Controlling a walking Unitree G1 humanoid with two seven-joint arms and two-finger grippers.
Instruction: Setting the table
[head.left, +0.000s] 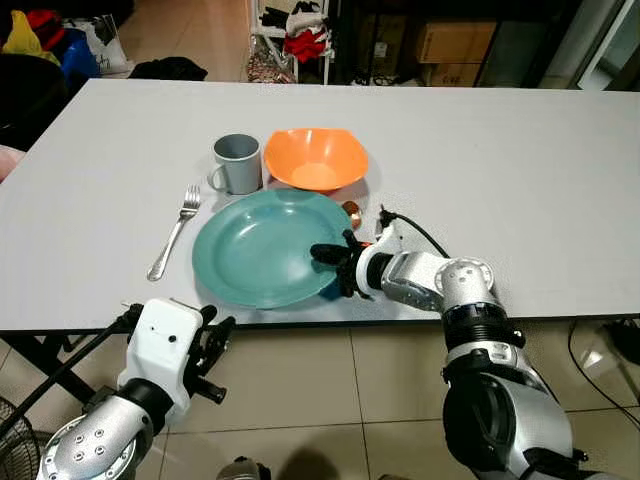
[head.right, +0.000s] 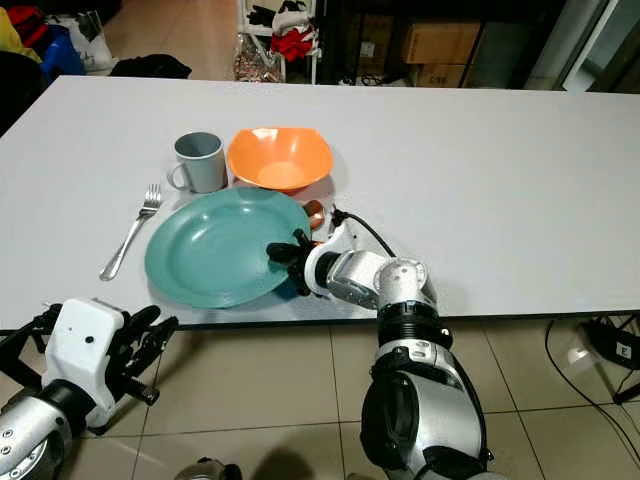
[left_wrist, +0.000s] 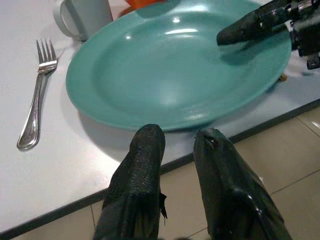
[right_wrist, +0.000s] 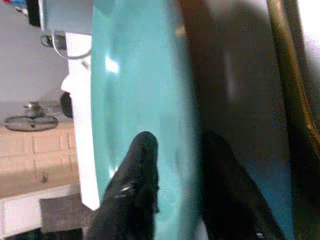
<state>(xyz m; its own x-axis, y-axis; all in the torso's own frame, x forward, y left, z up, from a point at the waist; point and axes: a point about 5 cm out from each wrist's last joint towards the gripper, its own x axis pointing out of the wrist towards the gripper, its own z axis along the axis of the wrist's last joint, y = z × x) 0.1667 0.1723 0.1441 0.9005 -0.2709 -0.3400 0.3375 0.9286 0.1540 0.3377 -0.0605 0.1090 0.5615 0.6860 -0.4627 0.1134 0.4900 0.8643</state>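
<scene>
A teal plate is seen on the white bench; a grey mug at 11 o'clock, an orange bowl at 1 o'clock, a silver fork at 9 o'clock. Black fingers are shown against the teal.

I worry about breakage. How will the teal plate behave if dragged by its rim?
The teal plate looks glossy and rigid, so it probably slides easily on the smooth table. The right gripper straddles its rim; pulled sideways, the plate may pivot.

White table holds plate, bowl, mug, fork.
</scene>
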